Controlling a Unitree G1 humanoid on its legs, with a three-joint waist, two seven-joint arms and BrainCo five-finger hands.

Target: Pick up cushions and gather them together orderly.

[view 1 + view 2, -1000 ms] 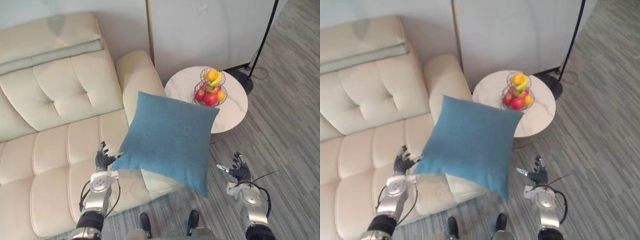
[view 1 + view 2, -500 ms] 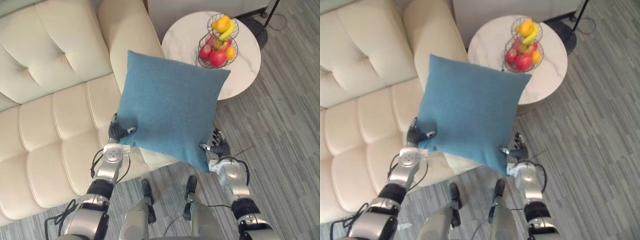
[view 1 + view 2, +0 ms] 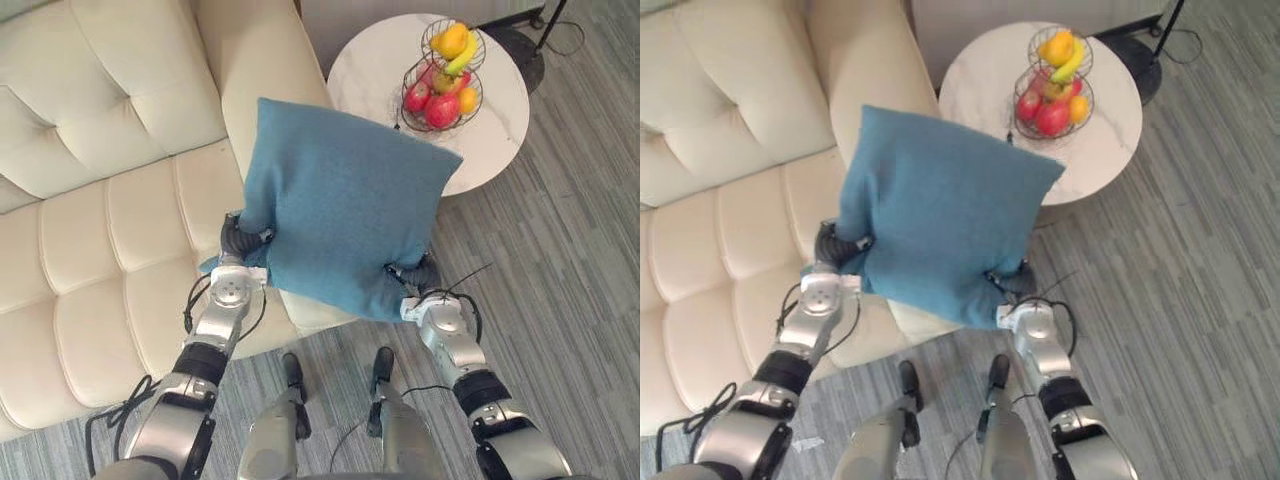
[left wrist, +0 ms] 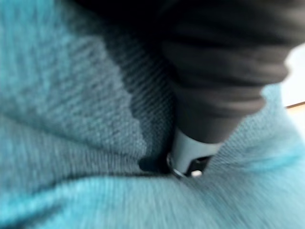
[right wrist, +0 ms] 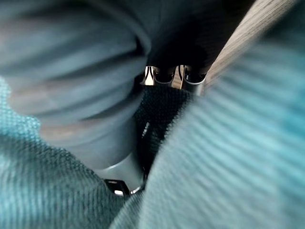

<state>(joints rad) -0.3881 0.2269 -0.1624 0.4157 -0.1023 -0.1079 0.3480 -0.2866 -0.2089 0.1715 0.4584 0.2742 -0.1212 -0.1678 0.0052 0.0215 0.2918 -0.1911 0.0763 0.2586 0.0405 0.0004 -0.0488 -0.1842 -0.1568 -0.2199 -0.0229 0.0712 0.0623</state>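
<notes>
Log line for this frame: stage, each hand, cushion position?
stage: two-handed hold | left hand: gripping blue cushion at left corner | right hand: gripping right corner | position: resting on sofa armrest

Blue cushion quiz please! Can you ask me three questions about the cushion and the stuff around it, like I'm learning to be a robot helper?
1. True or false: the cushion rests on the round table.
2. What stands on the table? A: a lamp. B: a fruit basket. C: a teapot.
3. Which hand holds the cushion on the sofa side?

Key
1. False: the left hand and the right hand grip it on the sofa's armrest.
2. B.
3. The left hand.
</notes>
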